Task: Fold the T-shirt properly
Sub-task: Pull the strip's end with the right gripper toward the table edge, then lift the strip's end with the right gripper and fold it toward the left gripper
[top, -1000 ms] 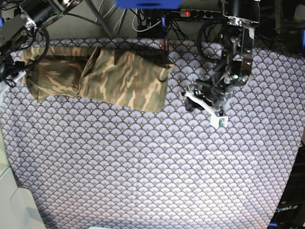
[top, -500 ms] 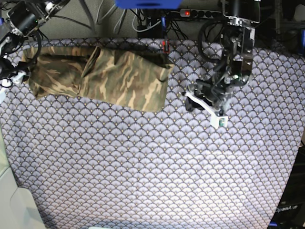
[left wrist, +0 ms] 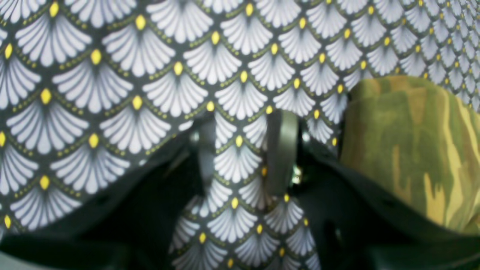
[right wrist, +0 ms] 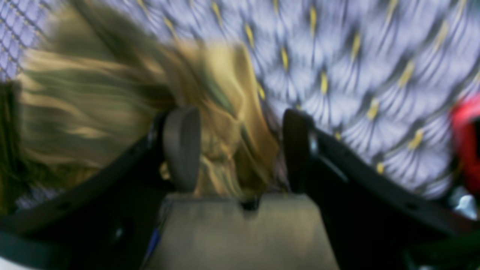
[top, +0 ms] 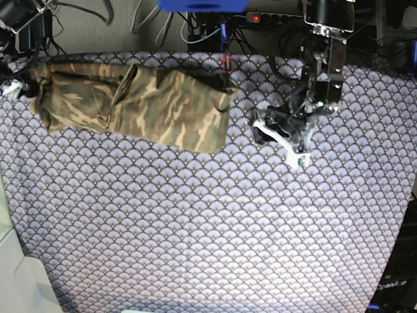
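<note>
The camouflage T-shirt (top: 137, 104) lies folded into a long band along the table's far edge

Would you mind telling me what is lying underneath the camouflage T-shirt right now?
The T-shirt lies on the purple-grey fan-scale tablecloth, which shows on all its sides. Whatever sits directly beneath the shirt is covered, so nothing else there can be seen.
</note>
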